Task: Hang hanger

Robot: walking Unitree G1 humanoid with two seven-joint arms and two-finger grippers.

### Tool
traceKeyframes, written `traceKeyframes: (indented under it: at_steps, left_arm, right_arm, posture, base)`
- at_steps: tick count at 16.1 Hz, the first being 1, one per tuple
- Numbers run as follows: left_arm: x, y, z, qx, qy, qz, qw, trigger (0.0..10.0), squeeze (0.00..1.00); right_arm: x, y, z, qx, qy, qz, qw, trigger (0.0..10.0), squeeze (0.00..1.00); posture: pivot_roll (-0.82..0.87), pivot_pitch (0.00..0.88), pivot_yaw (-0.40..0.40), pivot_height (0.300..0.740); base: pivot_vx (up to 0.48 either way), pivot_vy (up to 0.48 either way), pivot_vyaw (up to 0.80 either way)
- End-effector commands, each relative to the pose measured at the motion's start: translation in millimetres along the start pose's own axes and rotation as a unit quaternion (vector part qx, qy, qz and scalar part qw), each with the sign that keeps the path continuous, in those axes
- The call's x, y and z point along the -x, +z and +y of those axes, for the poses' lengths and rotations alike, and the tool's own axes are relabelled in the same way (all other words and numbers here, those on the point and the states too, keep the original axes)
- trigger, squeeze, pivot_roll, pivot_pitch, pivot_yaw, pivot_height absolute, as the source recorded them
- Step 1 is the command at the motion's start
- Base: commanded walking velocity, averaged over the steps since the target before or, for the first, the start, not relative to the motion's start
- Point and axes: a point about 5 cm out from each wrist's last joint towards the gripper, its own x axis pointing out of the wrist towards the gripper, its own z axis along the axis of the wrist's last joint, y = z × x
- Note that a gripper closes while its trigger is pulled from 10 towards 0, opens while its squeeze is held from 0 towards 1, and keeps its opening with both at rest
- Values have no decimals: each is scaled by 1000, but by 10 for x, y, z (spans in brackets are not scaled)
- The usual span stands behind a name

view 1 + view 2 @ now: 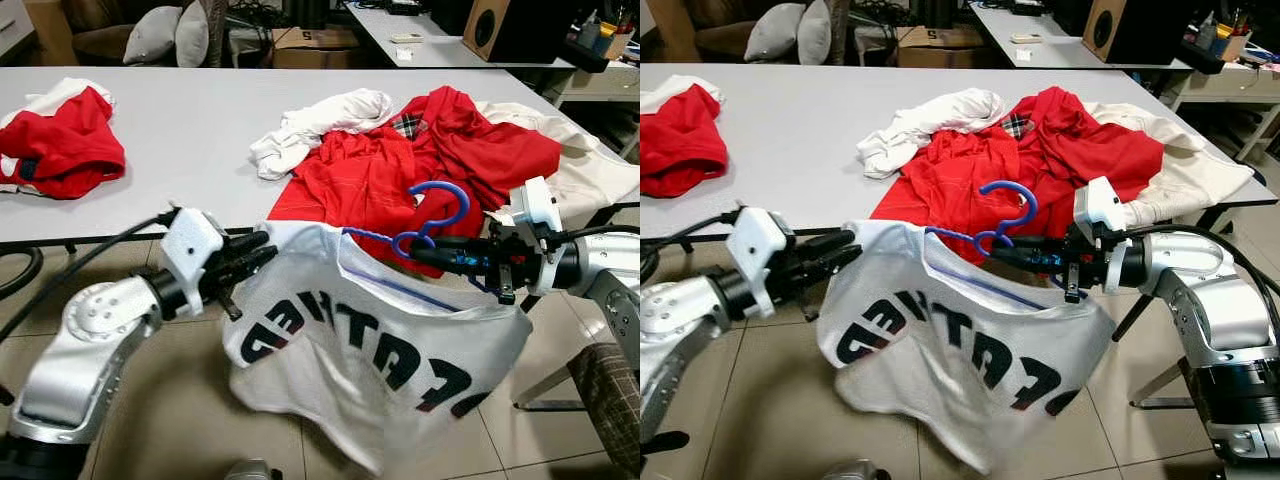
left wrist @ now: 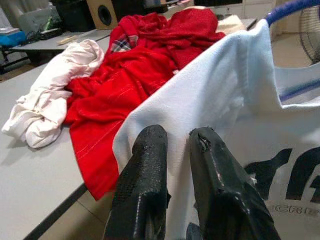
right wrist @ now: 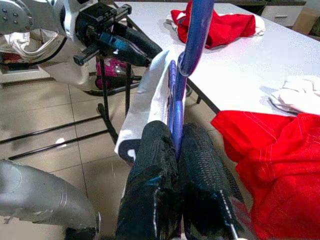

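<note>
A blue hanger [image 1: 441, 206] is held in front of the table's near edge, hook up, with a white T-shirt [image 1: 370, 350] with black and red lettering draped on it. My right gripper [image 1: 420, 252] is shut on the hanger just below the hook; in the right wrist view its fingers [image 3: 150, 165] clamp the blue bar [image 3: 192, 40]. My left gripper [image 1: 262, 250] is at the shirt's left shoulder corner, shut on the cloth. In the left wrist view its fingers [image 2: 145, 170] pinch the white fabric [image 2: 200, 90]. The hanger's lower part is hidden inside the shirt.
The grey table [image 1: 180, 140] lies right behind the shirt. A heap of red and white clothes [image 1: 400, 150] covers its right half, and a red and white bundle [image 1: 65, 140] sits at its left. A checked seat [image 1: 610, 400] stands at the right on the tiled floor.
</note>
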Motion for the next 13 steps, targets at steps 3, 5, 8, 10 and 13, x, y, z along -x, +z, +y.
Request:
traceKeyframes:
  at_steps: [3, 5, 8, 10, 13]
  left_arm:
    - [-52, -14, -37, -5, 12, -2, 1000, 10000, 0]
    - [-71, -39, -56, -12, 15, 5, 1000, 7922, 0]
    - [-101, -58, -41, -14, 30, 11, 999, 78, 0]
    - [-116, -52, -34, -14, 33, 10, 999, 0, 0]
    - [-124, -52, 9, -19, 48, 11, 999, 0, 0]
  right_arm:
    - [16, 126, -43, 17, -4, -14, 1000, 10000, 0]
    - [12, 128, -46, 17, -3, -14, 1000, 10000, 0]
    - [8, 132, -53, 17, -1, -15, 1000, 10000, 0]
    - [3, 134, -48, 17, 0, -15, 1000, 10000, 0]
    - [0, 132, -41, 16, 1, -16, 1000, 10000, 0]
  posture:
    - [98, 0, -42, 740]
    - [99, 0, -44, 740]
    - [100, 0, -44, 740]
    - [100, 0, -43, 740]
    - [98, 0, -41, 740]
  base:
    - [0, 0, 0]
    - [0, 0, 0]
    - [0, 0, 0]
    - [0, 0, 0]
    - [0, 0, 0]
